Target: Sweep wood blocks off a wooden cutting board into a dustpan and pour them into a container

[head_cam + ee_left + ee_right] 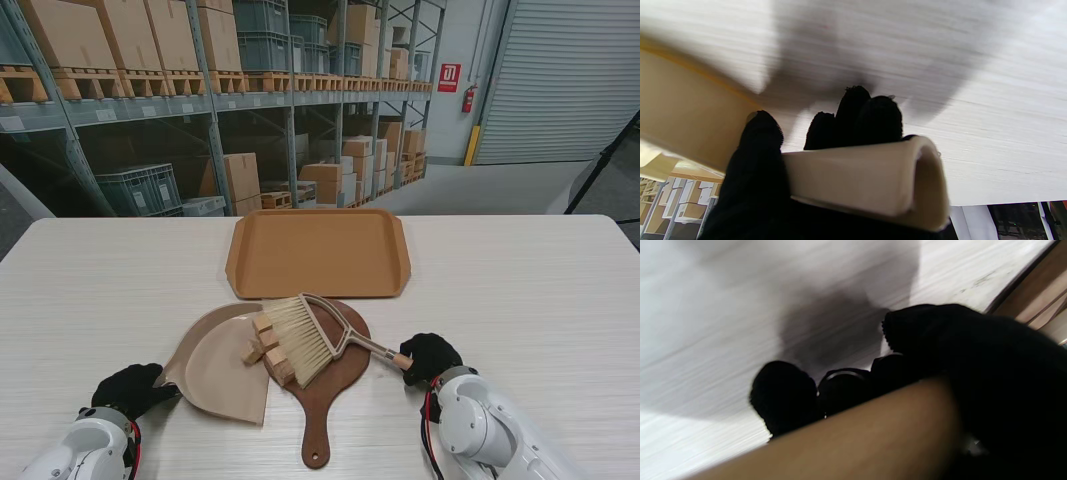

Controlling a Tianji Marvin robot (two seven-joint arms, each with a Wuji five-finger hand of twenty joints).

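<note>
A dark wooden cutting board [335, 385] lies near the table's front, its handle pointing toward me. Several wood blocks [268, 345] sit at its left edge, by the mouth of a beige dustpan [215, 365]. My left hand [130, 390] is shut on the dustpan's handle [860, 180], with black-gloved fingers [853, 113] wrapped around it. A hand brush [305, 338] rests its pale bristles against the blocks. My right hand [430, 358] is shut on the brush's wooden handle [857, 436].
A tan tray [318, 252] lies just beyond the board, farther from me. White table surface [540, 300] spreads to both sides. Warehouse shelving stands behind the table's far edge.
</note>
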